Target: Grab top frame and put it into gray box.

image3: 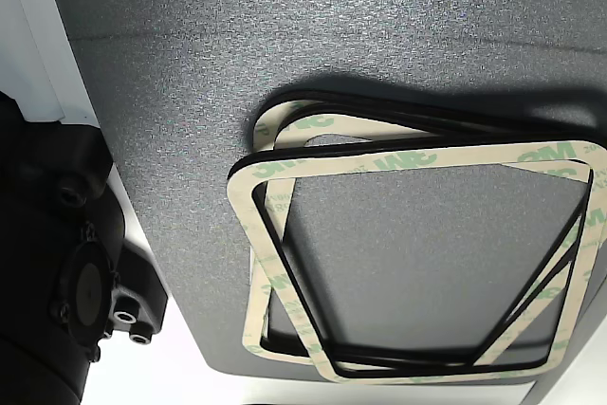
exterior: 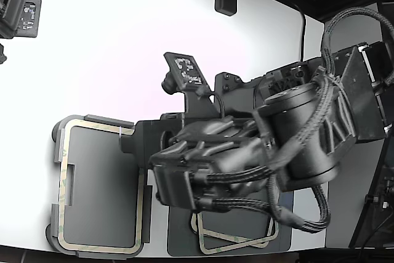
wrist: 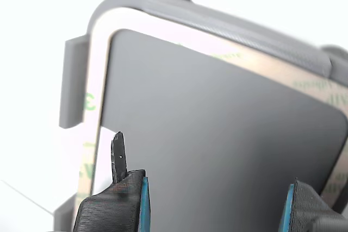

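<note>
Blue-padded fingers [wrist: 142, 206] of the gripper [wrist: 215, 207] stand spread with nothing between them, over the gray box [wrist: 228, 23]. One top frame [wrist: 97, 80] lies seated inside the box's rim, at the exterior view's left on the white desk [exterior: 111, 47]. Bulky arm housing [exterior: 246, 158] hides a bit of the box's right edge. Leftover frames [image3: 398, 163] sit stacked askew on a dark mat [image3: 285, 35].

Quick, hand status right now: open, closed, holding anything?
Hand: open and empty, its blue-padded fingers spread wide above the gray box, where a frame already lies along the rim.
</note>
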Robot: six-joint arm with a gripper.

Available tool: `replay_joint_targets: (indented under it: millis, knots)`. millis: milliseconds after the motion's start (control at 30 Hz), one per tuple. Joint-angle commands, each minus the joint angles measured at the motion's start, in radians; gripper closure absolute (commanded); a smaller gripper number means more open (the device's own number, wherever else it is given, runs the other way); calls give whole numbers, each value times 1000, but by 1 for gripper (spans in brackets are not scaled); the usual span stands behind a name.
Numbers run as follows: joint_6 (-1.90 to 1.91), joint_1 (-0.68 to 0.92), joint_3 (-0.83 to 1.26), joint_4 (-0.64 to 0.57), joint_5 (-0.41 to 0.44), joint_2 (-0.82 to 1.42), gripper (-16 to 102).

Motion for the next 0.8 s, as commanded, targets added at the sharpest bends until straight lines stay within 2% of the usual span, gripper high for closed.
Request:
replay_joint_targets:
  millis: [0,67,133,233,433,600,767]
  knots:
    - [-422,-17,89,-64,143,173,-14]
    - [-647,-37,215,-147,181,302,-14]
    - [-868,-75,357,-235,173,449,-14]
    - [-1169,-175,557,-344,106,660,-14]
    - [-1526,-376,847,-492,-101,962,-14]
    - [-1598,-474,1014,-512,-201,1115,-14]
    - [-1624,-486,1167,-518,-202,1270,-14]
